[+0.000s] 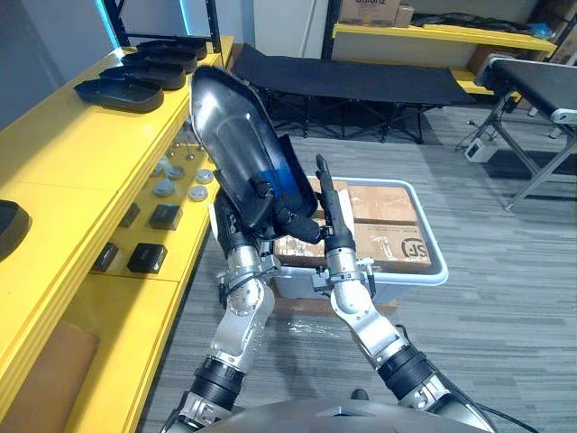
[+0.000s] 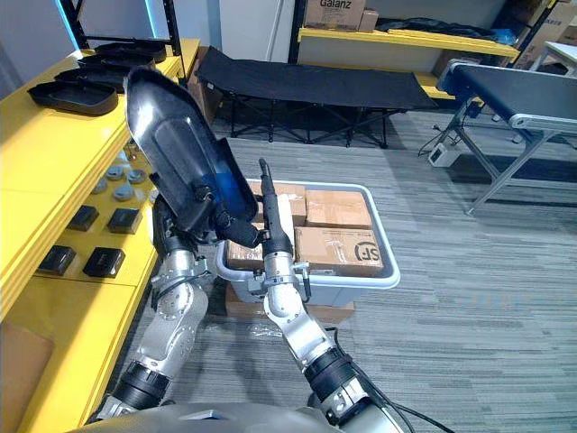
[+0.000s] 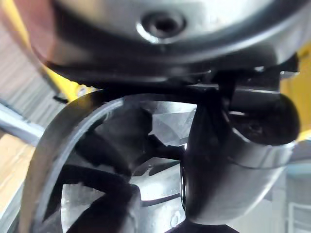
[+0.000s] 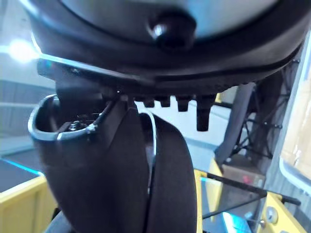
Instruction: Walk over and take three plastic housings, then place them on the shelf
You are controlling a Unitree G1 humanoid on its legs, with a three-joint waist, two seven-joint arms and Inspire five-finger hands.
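Note:
My left hand [image 1: 233, 225] holds a large dark glossy plastic housing [image 1: 230, 135] upright above the aisle, its hollow side facing me. The fingers are curled round its lower end, and in the left wrist view the thumb [image 3: 233, 165] hooks over the housing's rim [image 3: 53, 141]. My right hand [image 1: 334, 221] stands just to the right of that lower end with its fingers straight and pointing up. Several more dark housings [image 1: 122, 93] lie in a row at the far end of the yellow shelf [image 1: 81, 153]. Another dark housing [image 1: 9, 225] shows at the shelf's near left edge.
On the shelf's lower level lie small black parts [image 1: 147, 257] and grey round parts [image 1: 176, 176]. Directly ahead on the floor stands a grey tote [image 1: 428, 271] with cardboard boxes in it. A black cot [image 1: 361, 81] stands behind the tote, and a conveyor [image 1: 541, 86] is at the right.

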